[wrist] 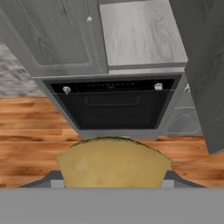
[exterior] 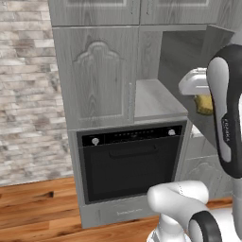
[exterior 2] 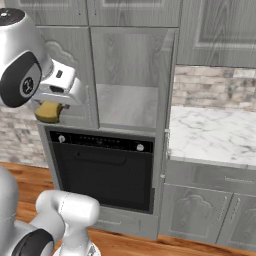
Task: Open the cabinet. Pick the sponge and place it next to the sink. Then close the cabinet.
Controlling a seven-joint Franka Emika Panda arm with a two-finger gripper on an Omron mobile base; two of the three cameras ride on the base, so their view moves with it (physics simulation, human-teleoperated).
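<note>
Brick wall lies left of the cabinet, whose left door is shut, its arched panel and slim handle facing the room. Right of that door the cabinet's other half stands open, with a bare shelf inside and the opened right door swung out edge-on beyond it. Below the cabinet sits a black oven, and under that, wood floor.

Out in front of the cabinet, clear of the shelf and above the oven, the gripper is clamped on the sponge; the mustard block hangs just under the white hand. In the right base view the sponge is pinched under the gripper in front of the cabinet's shut left door, and right of the cabinet a marble counter stretches away. From the hand camera the sponge bulges between the jaws.

Risks, as I judge them: the open door stands close beside the arm, so a swing toward the counter could clip it and knock the sponge loose. A soft block may also slip or twist in the grip during a fast carry. No sink is visible here, so the drop spot cannot be checked yet.
</note>
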